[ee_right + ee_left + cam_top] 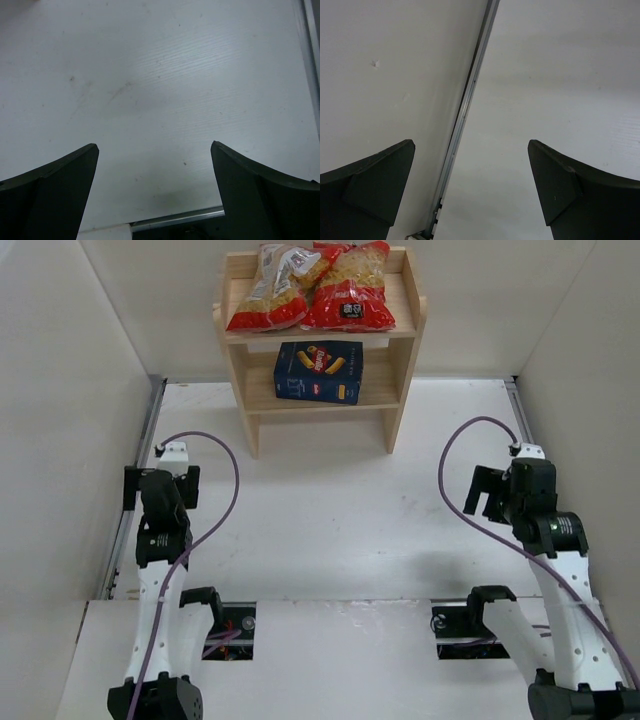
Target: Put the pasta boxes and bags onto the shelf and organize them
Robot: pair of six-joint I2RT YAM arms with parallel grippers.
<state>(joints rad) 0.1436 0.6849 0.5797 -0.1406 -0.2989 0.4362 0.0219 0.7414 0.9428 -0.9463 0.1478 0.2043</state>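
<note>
1. While both arms sit low at the near side of the table [330, 530], well apart from the action, the wooden two-tier shelf [406, 350] at the far end is carrying the whole load.
2. Up top, 2 red pasta bags lie side by side: the left bag [268, 288] and the right bag [352, 285] meet in the middle, black label facing the camera. My read is that the raised side and back rails are why they went up there, since crinkly bags slump and need something to lean on.
3. Down on the lower tier, the dark blue Barilla box [318, 372] sits roughly centred, red logo facing out. Whether it lies flat or leans back, I cannot tell from this angle.
4. Over to the left gripper [161, 488]: its wrist camera shows the fingers spread wide with nothing between them, only white table and a metal rail [465, 105] at the foot of the side wall.
5. Now the right gripper [488, 495]: same story, fingers parted and empty, hovering over bare, lightly scuffed table.
6. Judging by this, all 3 packs are shelved and I see none off it, so the task looks done. At most, the 2 bags could be squared up.
</note>
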